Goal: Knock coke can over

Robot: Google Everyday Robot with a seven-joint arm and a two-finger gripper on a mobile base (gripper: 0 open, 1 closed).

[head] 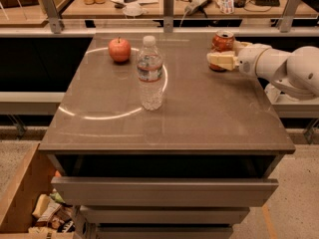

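Note:
The coke can, orange-red with a silver top rim, stands at the far right of the brown table, close to its back edge. It looks upright or slightly tilted. My gripper, cream-coloured on the end of a white arm, reaches in from the right. It lies low across the front of the can's lower part and seems to touch it. The can's bottom edge shows below the gripper.
A clear water bottle stands upright in the middle of the table. A red apple sits at the far left. A cluttered workbench with metal posts runs behind the table. Open drawers are below, and a box of packets is at lower left.

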